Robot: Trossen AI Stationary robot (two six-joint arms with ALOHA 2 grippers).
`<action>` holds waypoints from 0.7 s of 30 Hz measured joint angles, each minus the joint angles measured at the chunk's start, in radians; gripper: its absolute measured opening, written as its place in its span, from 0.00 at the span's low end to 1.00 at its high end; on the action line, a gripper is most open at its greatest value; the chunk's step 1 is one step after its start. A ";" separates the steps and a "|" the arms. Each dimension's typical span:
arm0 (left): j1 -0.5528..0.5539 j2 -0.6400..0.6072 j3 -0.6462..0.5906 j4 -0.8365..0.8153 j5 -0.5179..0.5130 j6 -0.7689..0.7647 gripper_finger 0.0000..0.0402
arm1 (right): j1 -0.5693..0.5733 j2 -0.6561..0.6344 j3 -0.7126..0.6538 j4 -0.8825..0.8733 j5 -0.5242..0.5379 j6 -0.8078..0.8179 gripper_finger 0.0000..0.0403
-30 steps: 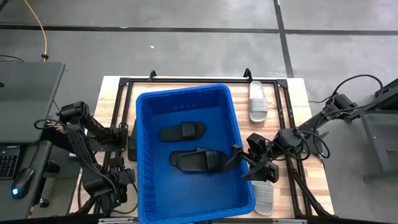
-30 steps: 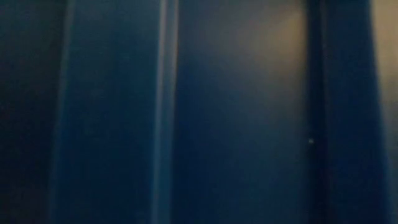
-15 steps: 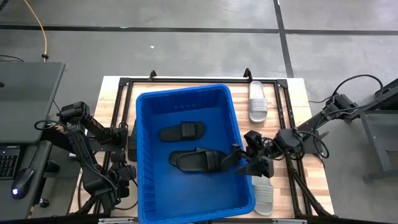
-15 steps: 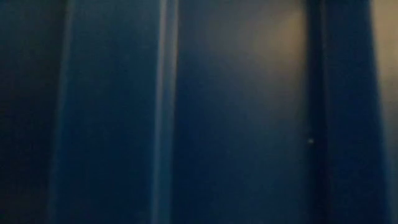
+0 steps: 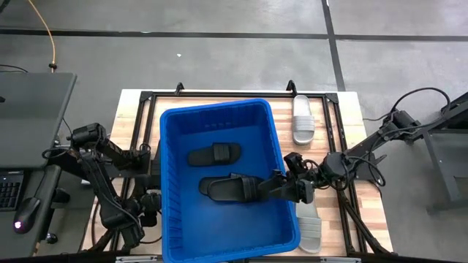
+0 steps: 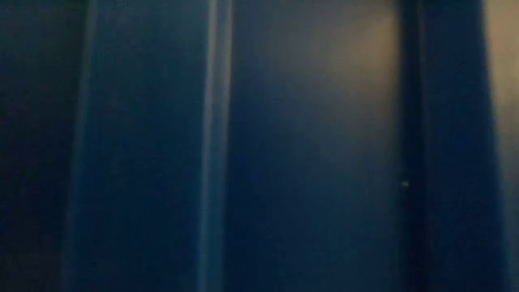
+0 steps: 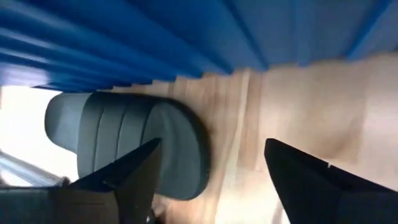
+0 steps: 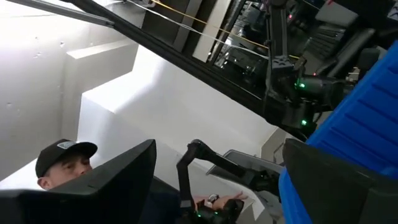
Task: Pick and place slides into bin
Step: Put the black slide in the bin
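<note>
The blue bin stands mid-table with three black slides on its floor. One pale slide lies on the table at the far right, and another at the near right. A dark slide lies on the wood beside the bin's ribbed wall, just ahead of my left gripper. That gripper is open and low at the bin's left side. My right gripper is open and empty over the bin's right rim, and it also shows in its wrist view.
A black metal frame borders the wooden table. The bin's wall fills the low view. A person in a cap shows in the room beyond the table. Bare wood shows to the right of the bin.
My right gripper has moved slightly toward the table's left, still over the bin's right rim, staying empty. My left gripper has moved a little toward the far edge along the bin's left wall.
</note>
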 joint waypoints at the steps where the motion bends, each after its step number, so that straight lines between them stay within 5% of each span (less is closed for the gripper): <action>1: -0.001 0.009 -0.004 -0.006 0.007 -0.004 0.70 | 0.000 0.000 0.000 0.004 0.000 -0.002 0.84; 9: -0.013 0.035 -0.093 -0.032 0.191 -0.079 0.69 | 0.002 0.000 0.000 -0.011 0.008 -0.007 0.84; 21: -0.014 0.036 -0.094 -0.083 0.001 -0.110 0.66 | 0.007 -0.001 0.000 -0.024 0.037 0.001 0.84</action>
